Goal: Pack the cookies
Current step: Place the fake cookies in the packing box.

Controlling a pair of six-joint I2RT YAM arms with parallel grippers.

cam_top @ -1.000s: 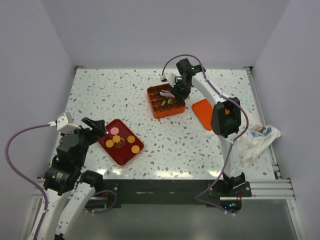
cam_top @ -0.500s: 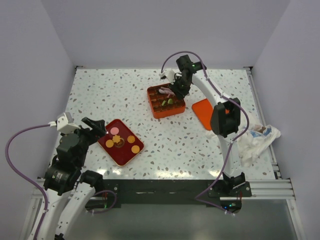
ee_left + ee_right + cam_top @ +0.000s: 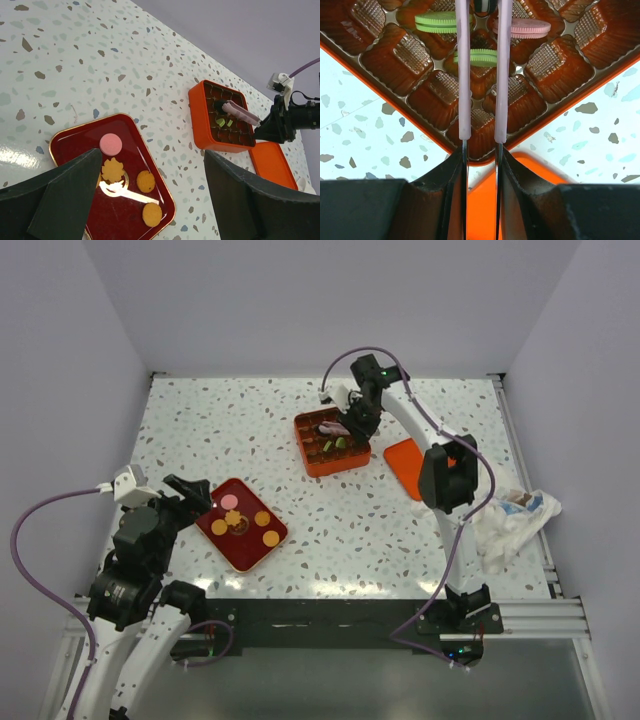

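Speckled tabletop all round. On it the right pincer, clamped on tweezers, has bobbed back and returned over the box. The tips still hold a dark cookie, so the drop is not yet done. Beneath them, cookies sit in cells. Just to the right of the box lies the lid, and farther off a cloth. Well away, the left pincer gapes unmoved above the tray, where five cookies wait. Nothing seems to block the way.
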